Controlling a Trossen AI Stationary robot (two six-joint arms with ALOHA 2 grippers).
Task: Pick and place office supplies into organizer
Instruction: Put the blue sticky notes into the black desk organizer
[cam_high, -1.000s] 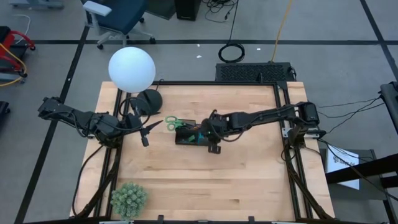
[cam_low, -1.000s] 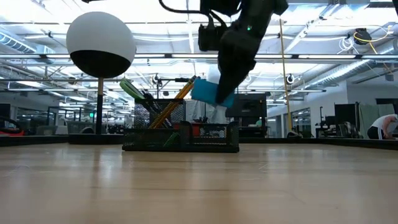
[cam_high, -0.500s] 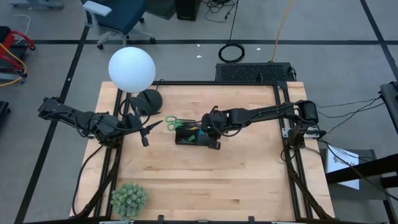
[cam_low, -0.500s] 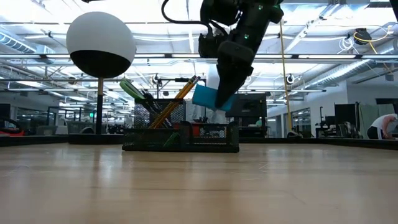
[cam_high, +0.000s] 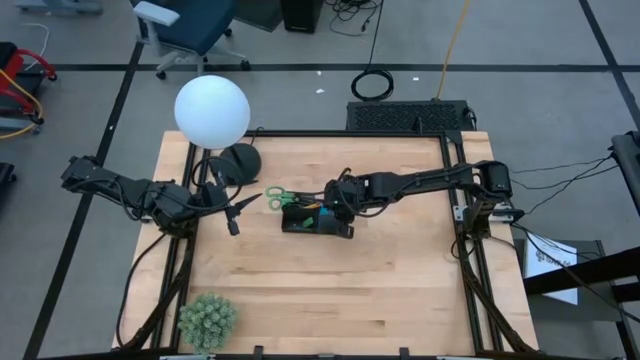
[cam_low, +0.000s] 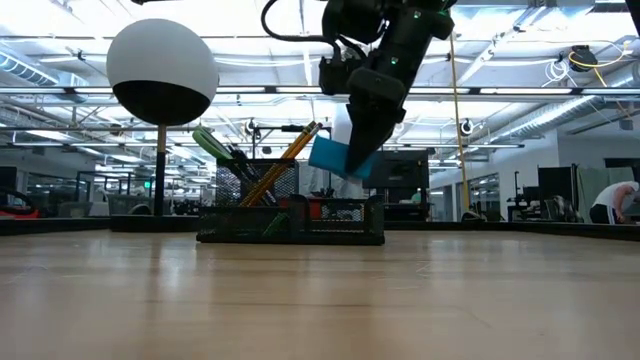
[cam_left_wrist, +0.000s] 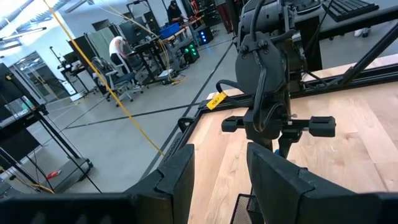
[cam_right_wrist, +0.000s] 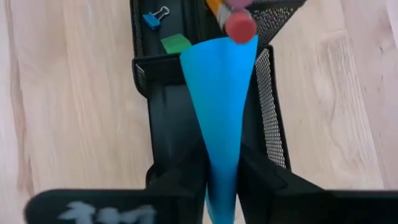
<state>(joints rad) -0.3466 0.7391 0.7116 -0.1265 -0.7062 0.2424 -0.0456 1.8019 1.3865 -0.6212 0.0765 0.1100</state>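
The right end effector (cam_low: 352, 150) holds the blue pad (cam_low: 335, 156) above the organizer (cam_low: 290, 222). Lower it straight into a compartment before letting go. The left end effector (cam_high: 234, 214) waits partly open.

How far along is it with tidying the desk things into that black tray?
Nearly finished, it seems. The scissors and a pencil already stand in the organizer. The right gripper holds the blue pad just above a compartment, not yet dropped. The left gripper waits aside, open. No loose supplies show on the table.

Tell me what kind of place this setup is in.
Probably a robotics lab or open workshop: a wooden table on a metal frame, ceiling strip lights over rows of workstations, and cables on a taped concrete floor.
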